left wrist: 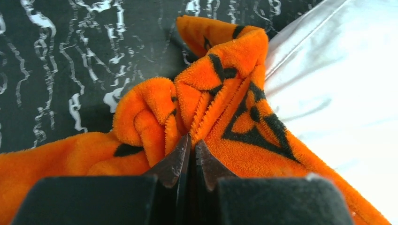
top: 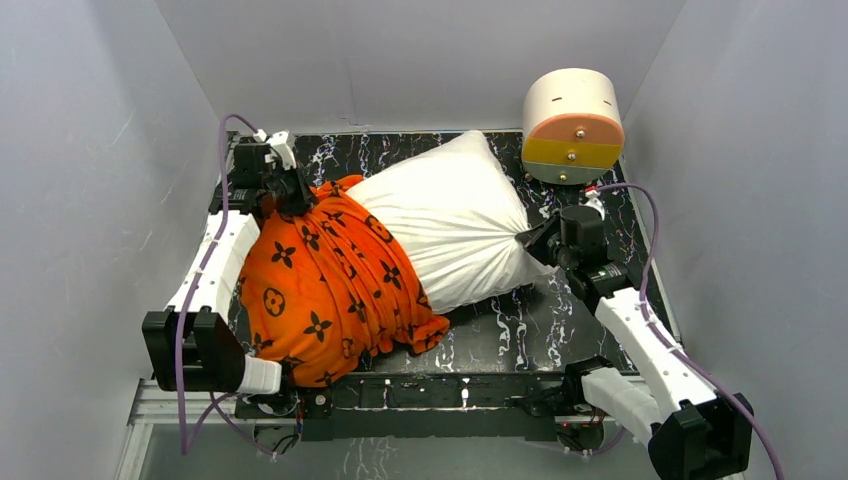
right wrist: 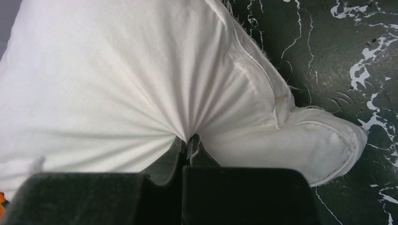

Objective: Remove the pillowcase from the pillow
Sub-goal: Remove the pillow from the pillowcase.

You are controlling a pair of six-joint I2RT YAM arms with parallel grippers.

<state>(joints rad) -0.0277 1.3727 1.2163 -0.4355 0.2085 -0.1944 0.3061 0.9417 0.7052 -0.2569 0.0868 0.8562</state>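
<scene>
Desk: black marbled desk [top: 510, 335] inside a pale grey booth, with both arms reaching in from the near edge.
Left tool: the left tool [left wrist: 191, 140] has its tips pressed together on a bunched fold of the pillowcase [left wrist: 225, 108], at the far-left end of the bundle. Orange plush is pinched between them.
Right tool: the right tool [right wrist: 189, 140] is clamped on the pillow [right wrist: 117, 84] just beside its right-hand corner. The white cloth gathers into radiating creases at the tips.
Pillowcase: bright orange with dark motifs, rumpled over the left and near part of the pillow. Its open edge runs diagonally across the middle.
Pillow: lies aslant on the desk. The white right half is bare, with one corner pointing toward the back wall, and the left half is hidden under orange.
Round box: a cream round box [top: 573, 125] with an orange and yellow face stands at the far right corner, apart from the pillow.
Done: roughly half of the pillow is out of its cover, and each tool grips its own piece.
To do: by my reading, the cover must be drawn leftward against the pillow held rightward until the hidden end slips free. The bunched plush may drag on the stuffing.
</scene>
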